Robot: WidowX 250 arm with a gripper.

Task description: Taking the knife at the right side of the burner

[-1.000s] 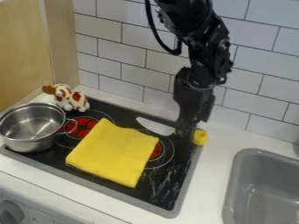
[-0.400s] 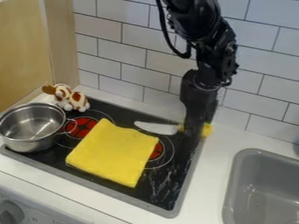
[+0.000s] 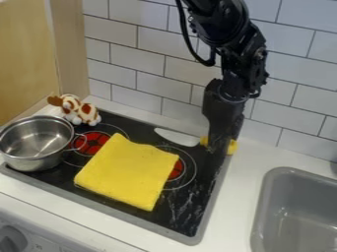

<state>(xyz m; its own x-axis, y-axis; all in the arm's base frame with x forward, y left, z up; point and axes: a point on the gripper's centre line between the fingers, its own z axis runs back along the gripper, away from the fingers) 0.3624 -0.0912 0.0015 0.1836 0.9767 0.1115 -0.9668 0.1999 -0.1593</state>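
Observation:
The black gripper (image 3: pixel 219 150) hangs over the back right part of the stove, in front of the knife's yellow handle (image 3: pixel 231 146). Yellow shows on both sides of it, while the handle's middle is hidden behind it. The knife's pale blade (image 3: pixel 176 138) points left, behind the right burner (image 3: pixel 176 170). A folded yellow cloth (image 3: pixel 128 171) covers much of that burner.
A metal pot (image 3: pixel 36 142) stands on the stove's left side, with a brown-and-white plush toy (image 3: pixel 78 110) behind it. The grey sink (image 3: pixel 283 172) is at the right. A tiled wall (image 3: pixel 158 81) rises behind the stove.
Since the first frame the gripper has moved a little to the right. The knife's handle has shifted right and up in the view, and the blade has turned slightly.

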